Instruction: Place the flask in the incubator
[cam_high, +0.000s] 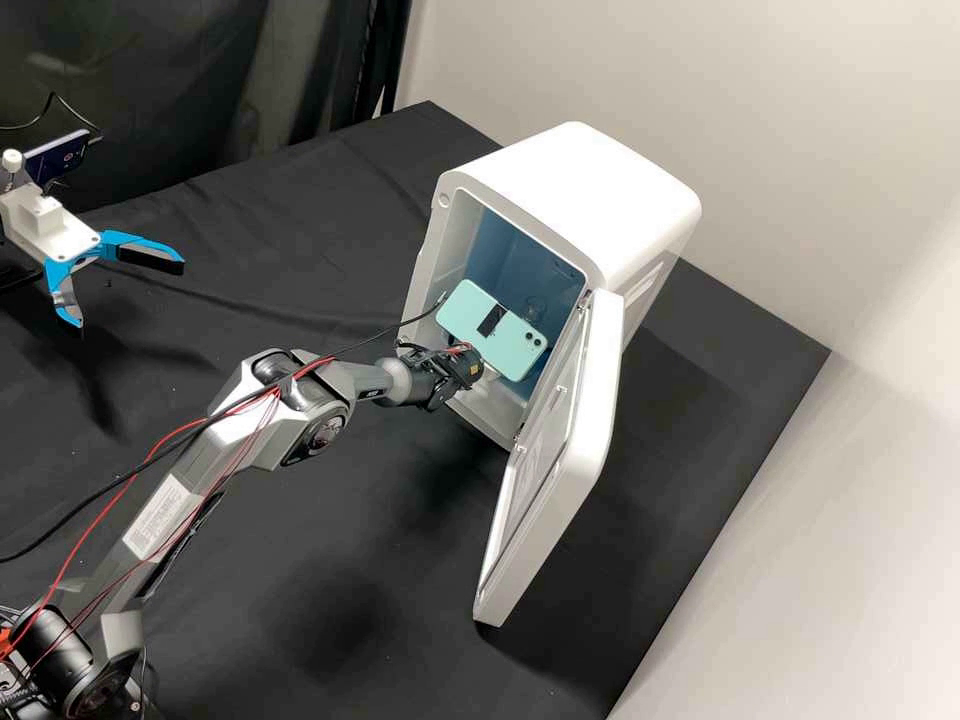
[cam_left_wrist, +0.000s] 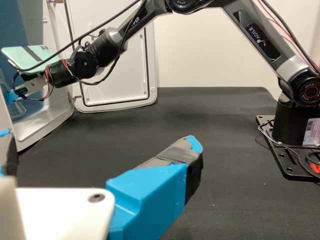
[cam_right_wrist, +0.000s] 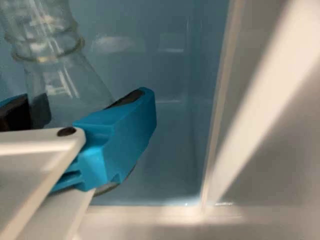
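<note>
Right wrist view: right gripper (cam_right_wrist: 80, 105), wide open around the cone of the flask (cam_right_wrist: 60, 75). One blue finger (cam_right_wrist: 120, 130) lies on one flank and the dark pad of the other lies on the opposite flank. The flask therefore sits between the fingers, not ahead of them. Its long axis runs from the base, low beside the finger, up to the neck, and looks near upright. Whether the base touches the chamber floor cannot be told. The glass is clear, with no liquid discernible. Blue walls surround both flask and gripper, so both are inside the incubator (cam_high: 600, 200).

High view: the right arm enters through the open front, and the door (cam_high: 560, 450) hangs wide to one side. The left gripper (cam_high: 120, 290), fingers wide and holding nothing, hangs over the bench (cam_high: 330, 250), well apart from the incubator.

Judgement: only the right arm is placed to act. The coming move calls for closing the right gripper on the flask.
</note>
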